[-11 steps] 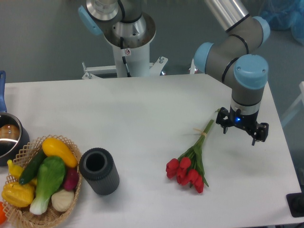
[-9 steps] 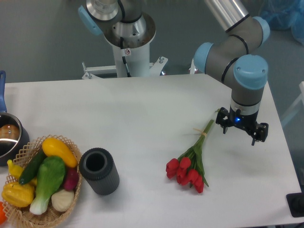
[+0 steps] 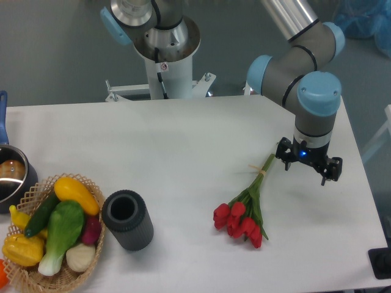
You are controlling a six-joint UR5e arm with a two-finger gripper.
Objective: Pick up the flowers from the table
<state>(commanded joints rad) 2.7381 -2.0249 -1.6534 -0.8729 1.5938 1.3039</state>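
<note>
Gripper (image 3: 307, 168) spread, empty, hovering just right of the stem end of flowers (image 3: 246, 209). Flowers flat on table (image 3: 183, 152), red heads toward near edge.

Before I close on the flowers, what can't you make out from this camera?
- Gripper: fingertips tiny and dark; height above the table unclear.
- Flowers: gap from stem end to nearest finger unreadable from this angle.
- Pot: cut off by the left edge.
</note>
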